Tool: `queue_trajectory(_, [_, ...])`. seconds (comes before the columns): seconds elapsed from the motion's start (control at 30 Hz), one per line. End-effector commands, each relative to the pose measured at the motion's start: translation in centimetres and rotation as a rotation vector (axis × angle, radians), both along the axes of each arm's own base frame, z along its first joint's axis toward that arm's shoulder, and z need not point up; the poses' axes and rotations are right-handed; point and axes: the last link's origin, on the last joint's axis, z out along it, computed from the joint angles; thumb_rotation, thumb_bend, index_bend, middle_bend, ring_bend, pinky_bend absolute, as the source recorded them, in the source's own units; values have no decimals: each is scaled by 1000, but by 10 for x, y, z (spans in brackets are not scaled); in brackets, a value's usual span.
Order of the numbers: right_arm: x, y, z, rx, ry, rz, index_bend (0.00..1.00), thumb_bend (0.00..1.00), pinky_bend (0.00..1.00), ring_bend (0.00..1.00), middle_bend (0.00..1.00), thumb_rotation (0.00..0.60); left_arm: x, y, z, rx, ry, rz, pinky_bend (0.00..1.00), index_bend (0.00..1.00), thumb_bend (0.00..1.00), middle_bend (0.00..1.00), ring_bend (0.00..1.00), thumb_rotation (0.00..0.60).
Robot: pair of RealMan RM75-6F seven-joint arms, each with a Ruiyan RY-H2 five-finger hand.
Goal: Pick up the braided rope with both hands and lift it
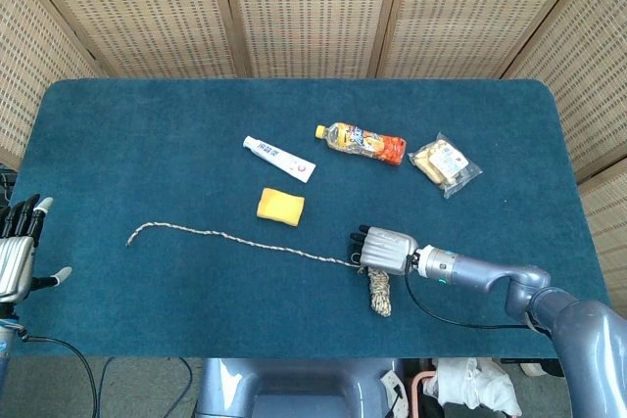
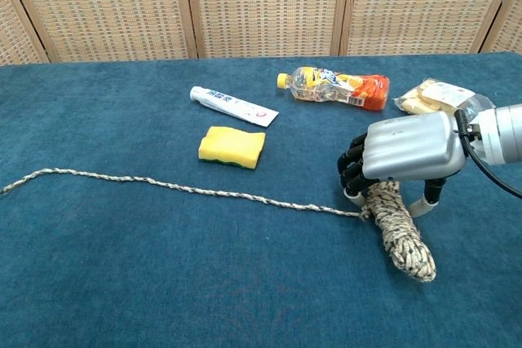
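The braided rope lies on the blue table: a thick coiled bundle (image 1: pixel 377 293) (image 2: pixel 401 238) at the right and a long thin tail (image 1: pixel 225 235) (image 2: pixel 163 185) trailing left. My right hand (image 1: pixel 387 249) (image 2: pixel 405 148) sits on the bundle's upper end, fingers curled down its left side and thumb down its right, gripping it. The bundle still rests on the table. My left hand (image 1: pixel 18 252) hangs off the table's left edge, fingers apart and holding nothing, far from the tail's end. The chest view does not show the left hand.
A yellow sponge (image 1: pixel 280 206) (image 2: pixel 232 147) lies just beyond the rope's tail. Farther back are a toothpaste tube (image 1: pixel 279 159) (image 2: pixel 232 105), an orange drink bottle (image 1: pixel 362 142) (image 2: pixel 334 87) and a snack packet (image 1: pixel 444 163) (image 2: pixel 436 95). Wicker screens stand behind the table.
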Motion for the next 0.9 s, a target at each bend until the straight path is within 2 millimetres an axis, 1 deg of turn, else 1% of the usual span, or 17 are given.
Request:
queue_trajectory(0.03, [-3,3,-2,12,-17,-1,469,236,353,262,389,600,0,0,0,0,-2,-1,0,0,0,0,0,600])
queue_trajectory(0.13, [-4,4,-2,17,-37,7,541,324,428,327,463,600,0,0,-1,0,-2,-2,0,0,0,0,0,600])
queue_trajectory(0.2, [-6,5,-3,22,-53,6,600,417,511,385,527,600,0,0,-1,-1,-1,-2,0,0,0,0,0,600])
queue_trajectory(0.3, [-9,6,-3,25,-73,-7,641,527,586,442,587,600,0,0,-2,-4,-1,-1,0,0,0,0,0,600])
queue_trajectory(0.33, [-10,6,-3,24,-79,-14,644,547,599,453,599,600,0,0,-2,-5,0,-1,0,0,0,0,0,600])
queue_trajectory(0.5, [-17,6,3,20,-133,-87,649,567,624,473,619,600,0,0,-5,-16,3,0,0,0,0,0,0,600])
queue_trajectory(0.63, [-22,7,15,8,-226,-184,654,570,629,477,623,600,2,3,-10,-37,21,-14,0,0,0,0,0,600])
queue_trajectory(0.67, [-25,7,28,-16,-289,-234,654,572,630,477,623,600,9,13,-16,-68,66,-74,0,0,0,0,0,600])
queue_trajectory(0.7, [-27,9,35,-28,-306,-245,654,572,630,477,623,600,12,23,-21,-82,89,-109,0,0,0,0,0,600])
queue_trajectory(0.77, [-30,14,42,-48,-313,-259,654,573,629,478,623,600,15,38,-32,-114,94,-147,0,0,0,0,0,600])
queue_trajectory(0.8, [-30,15,44,-51,-314,-263,654,572,629,478,623,600,15,41,-34,-121,92,-152,0,4,0,0,0,600])
queue_trajectory(0.87, [-32,19,47,-64,-311,-271,654,573,629,478,623,600,17,53,-45,-158,76,-173,0,48,4,0,0,600])
queue_trajectory(0.9, [-32,20,48,-69,-308,-272,654,573,630,477,623,600,18,57,-48,-171,69,-178,0,95,21,0,0,600])
